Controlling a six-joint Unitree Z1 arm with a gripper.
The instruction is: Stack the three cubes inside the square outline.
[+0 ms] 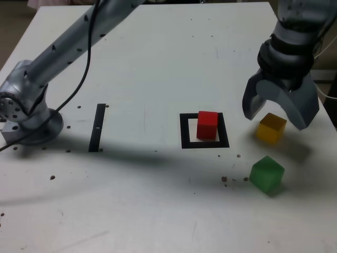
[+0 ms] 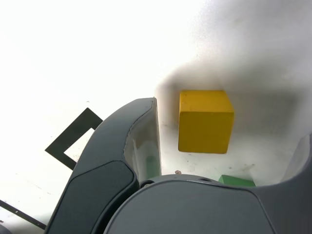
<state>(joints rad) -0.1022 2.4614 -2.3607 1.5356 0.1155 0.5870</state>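
A red cube stands inside the black square outline near the table's middle. To the exterior view's right of it sits the yellow cube, and the green cube lies nearer the front edge. My gripper hangs open just above the yellow cube, its two dark fingers spread on either side of it without touching. In the wrist view the yellow cube sits on the table between the spread fingers, and a corner of the square outline shows beside one finger.
A thin black strip lies on the white table towards the exterior view's left. The arm's base stands at the far left, with a cable running along the arm. Small dark specks dot the table near the green cube.
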